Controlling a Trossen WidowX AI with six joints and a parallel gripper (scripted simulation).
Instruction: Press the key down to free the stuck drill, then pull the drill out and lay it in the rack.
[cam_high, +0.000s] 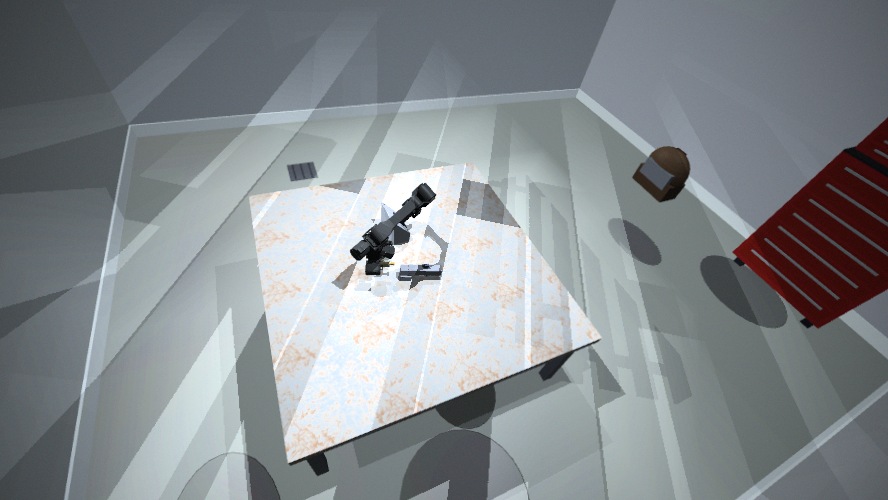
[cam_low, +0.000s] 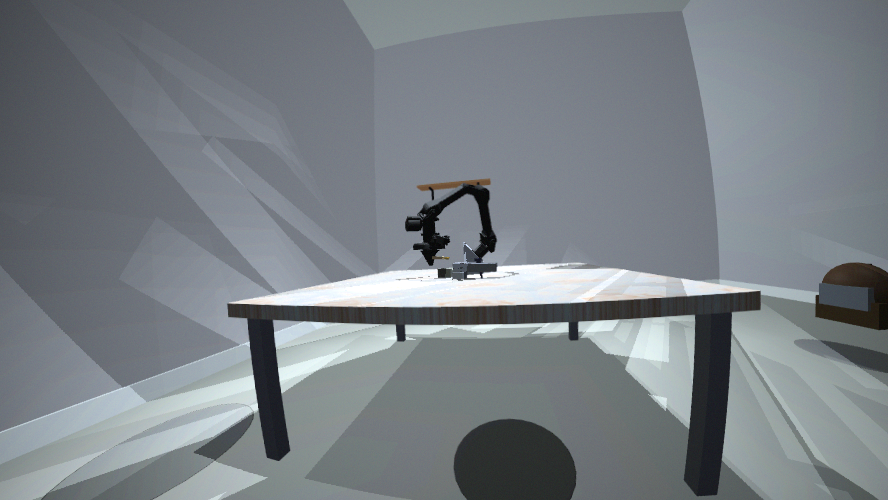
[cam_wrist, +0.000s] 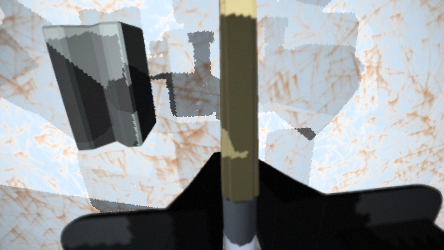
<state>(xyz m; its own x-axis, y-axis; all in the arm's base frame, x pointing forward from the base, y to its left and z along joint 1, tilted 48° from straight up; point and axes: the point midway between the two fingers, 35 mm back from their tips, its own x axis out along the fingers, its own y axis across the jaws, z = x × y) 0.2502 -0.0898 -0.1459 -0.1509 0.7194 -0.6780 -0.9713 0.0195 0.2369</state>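
Note:
My gripper (cam_high: 376, 265) (cam_low: 430, 250) (cam_wrist: 229, 158) is shut on the drill (cam_wrist: 239, 100) (cam_high: 390, 262) (cam_low: 441, 257), a slim golden rod with a grey shank. The drill sticks out level from the fingers, a little above the marbled table (cam_high: 385, 347) (cam_low: 559, 291). A grey block (cam_wrist: 100, 85) (cam_low: 443, 272) with a shallow groove along its top stands on the table just left of the drill in the wrist view. The low grey fixture (cam_high: 420, 270) (cam_low: 473, 267) lies to the right of the gripper in the top view. The key is too small to make out.
The arm's base (cam_high: 397, 231) stands on the table behind the fixture. A brown chest (cam_high: 662, 172) (cam_low: 854, 301) and a red slatted container (cam_high: 826, 236) stand on the floor far to the right. A floor vent (cam_high: 302, 170) lies behind the table.

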